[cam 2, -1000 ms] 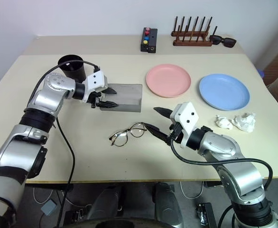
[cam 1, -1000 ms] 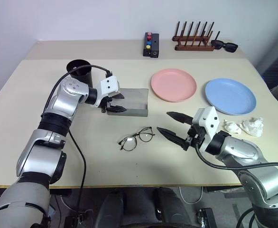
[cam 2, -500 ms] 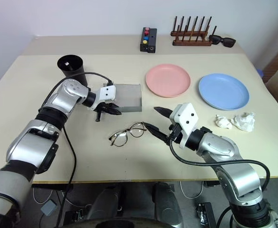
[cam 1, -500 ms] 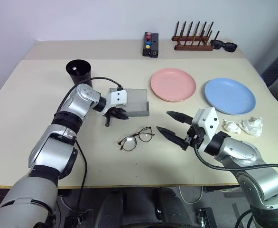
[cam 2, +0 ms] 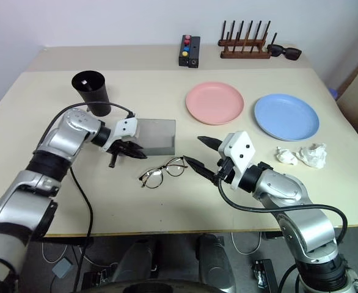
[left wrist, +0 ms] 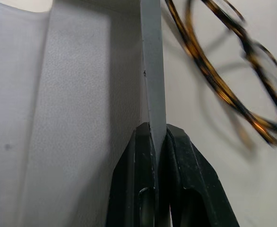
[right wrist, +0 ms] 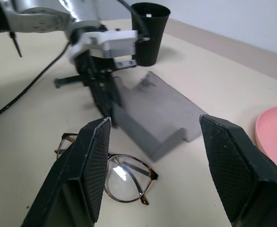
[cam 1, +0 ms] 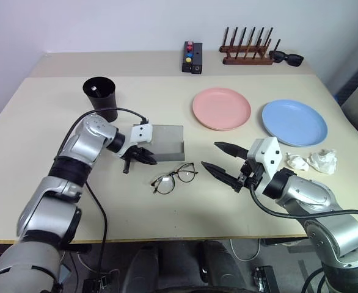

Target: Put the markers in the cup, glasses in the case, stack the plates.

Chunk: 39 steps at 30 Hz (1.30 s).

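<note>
Left gripper (cam 1: 147,157): we have clamped onto the case's (cam 1: 165,142) front wall.
Case: dragged nearer the glasses (cam 1: 175,178), lid open.
Right gripper (cam 1: 223,161): spread wide, empty, beside the glasses.

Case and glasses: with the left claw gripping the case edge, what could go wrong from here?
The left claw pinches only the thin front wall of the case, so the case may slip or twist out if pulled further. The glasses lie close beside that wall; dragging the case could nudge them. The right claw hangs open near the glasses, so both arms could crowd the same spot.
</note>
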Tool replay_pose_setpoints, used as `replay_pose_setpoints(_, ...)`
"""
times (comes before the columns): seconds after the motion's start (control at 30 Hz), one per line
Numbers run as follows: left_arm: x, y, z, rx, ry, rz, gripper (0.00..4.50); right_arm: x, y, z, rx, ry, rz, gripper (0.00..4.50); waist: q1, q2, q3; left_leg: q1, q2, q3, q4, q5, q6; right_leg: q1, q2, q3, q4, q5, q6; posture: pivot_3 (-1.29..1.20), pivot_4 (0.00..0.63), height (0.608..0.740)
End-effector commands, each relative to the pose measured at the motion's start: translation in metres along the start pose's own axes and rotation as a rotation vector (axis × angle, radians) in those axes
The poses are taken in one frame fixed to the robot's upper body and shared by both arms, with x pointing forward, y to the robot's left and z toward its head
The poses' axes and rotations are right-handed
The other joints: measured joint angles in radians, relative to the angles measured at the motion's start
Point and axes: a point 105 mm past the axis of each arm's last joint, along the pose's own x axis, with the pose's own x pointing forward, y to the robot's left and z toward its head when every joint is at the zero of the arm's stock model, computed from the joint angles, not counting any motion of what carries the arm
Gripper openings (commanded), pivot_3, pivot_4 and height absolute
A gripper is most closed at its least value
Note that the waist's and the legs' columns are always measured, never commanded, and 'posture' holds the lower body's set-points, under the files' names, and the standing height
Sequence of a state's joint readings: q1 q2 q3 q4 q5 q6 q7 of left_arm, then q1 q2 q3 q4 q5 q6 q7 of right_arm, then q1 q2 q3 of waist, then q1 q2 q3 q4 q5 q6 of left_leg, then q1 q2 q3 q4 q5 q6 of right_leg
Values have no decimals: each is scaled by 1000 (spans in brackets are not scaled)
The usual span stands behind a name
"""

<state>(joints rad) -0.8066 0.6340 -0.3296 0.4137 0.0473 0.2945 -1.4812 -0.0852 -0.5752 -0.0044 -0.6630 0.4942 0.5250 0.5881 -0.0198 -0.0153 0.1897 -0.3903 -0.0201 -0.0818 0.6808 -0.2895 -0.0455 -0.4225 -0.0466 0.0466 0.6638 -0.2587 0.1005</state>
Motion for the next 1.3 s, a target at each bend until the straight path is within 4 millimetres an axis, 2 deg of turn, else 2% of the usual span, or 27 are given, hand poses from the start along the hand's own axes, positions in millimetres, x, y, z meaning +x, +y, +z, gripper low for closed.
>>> replay_pose_setpoints(0.03,-13,-7,13,-1,-38,32,38,-1,3,8,-20,-28,12,3039,4,0,0,0,0,0,0,0,0,0,0,0,0,0,0,0,150,735)
replay_pose_setpoints(0.17,-11,-15,6,-13,7,49,38,1,2,8,-17,-29,20,3039,5,0,0,0,0,0,0,0,0,0,-1,0,0,0,0,0,150,735)
replay_pose_setpoints(0.37,-8,-15,8,-2,-18,56,38,3,1,8,-20,-30,29,3039,4,0,0,0,0,0,0,0,0,0,0,0,0,0,0,0,150,735)
replay_pose_setpoints(0.47,-7,-12,6,11,-7,70,1227,3,1,8,-20,-30,31,3039,4,0,0,0,0,1,0,0,0,0,0,0,0,0,0,0,150,735)
replay_pose_setpoints(0.57,-7,-10,2,21,7,82,2760,3,2,8,-20,-31,33,3039,4,0,0,0,0,1,0,0,0,0,0,0,0,0,0,0,150,735)
replay_pose_setpoints(0.6,-8,-9,2,20,3,87,3146,3,2,8,-20,-31,33,3039,4,0,0,0,0,1,0,0,0,0,0,0,0,0,0,0,150,735)
replay_pose_setpoints(0.77,-23,-4,13,6,-66,111,3146,3,2,8,-19,-29,32,3039,4,0,0,0,0,1,0,0,0,0,0,0,0,0,0,0,150,735)
replay_pose_setpoints(0.9,-40,-4,37,-11,-192,120,3146,2,3,8,-17,-28,30,3039,3,0,0,0,0,0,0,0,0,0,0,0,0,0,0,0,150,735)
replay_pose_setpoints(1.07,-39,-16,58,29,-218,95,3146,1,3,7,-16,-24,31,3039,4,0,0,0,0,0,0,0,0,0,-1,0,0,0,0,0,150,735)
replay_pose_setpoints(1.17,-27,-33,70,83,-202,61,2316,0,3,7,-14,-22,31,3039,3,0,0,0,0,0,0,0,0,0,-1,0,0,0,0,0,150,735)
replay_pose_setpoints(1.23,-15,-40,77,126,-179,84,1379,-1,3,7,-13,-20,32,3039,3,0,0,0,0,0,0,0,0,0,-1,0,0,0,0,0,150,735)
replay_pose_setpoints(1.3,-10,-42,78,138,-175,99,1379,-1,4,6,-18,-17,36,3039,3,0,0,0,0,0,0,0,0,0,-1,1,0,0,0,0,150,735)
